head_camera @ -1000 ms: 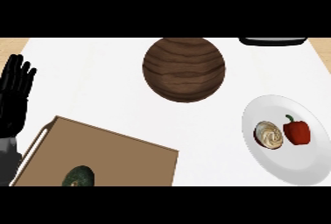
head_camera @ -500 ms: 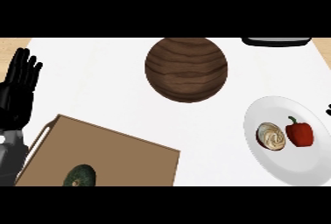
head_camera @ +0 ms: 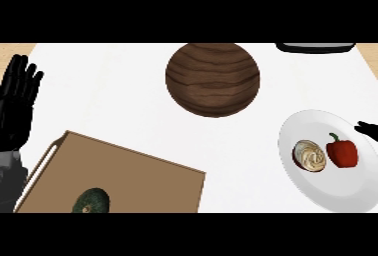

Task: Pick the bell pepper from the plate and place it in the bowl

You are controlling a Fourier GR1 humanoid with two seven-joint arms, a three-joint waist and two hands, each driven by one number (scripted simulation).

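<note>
Resting at the view's left edge, the left robot hand (head_camera: 18, 102) stands open with its fingers straight and pointing up, holding nothing and touching no object. Only a small black tip of the right robot hand (head_camera: 367, 128) shows at the right edge, over the rim of the white plate (head_camera: 325, 192); whether it is released or clenched cannot be told. The red bell pepper (head_camera: 342, 152) lies on the plate, just beside a pale round swirled food item (head_camera: 311, 156). The brown wooden bowl (head_camera: 212, 79) sits on the white bench (head_camera: 111, 85), well apart from the plate. A tan cutting board (head_camera: 125, 177) carries a dark green vegetable (head_camera: 92, 201) at the lower left.
</note>
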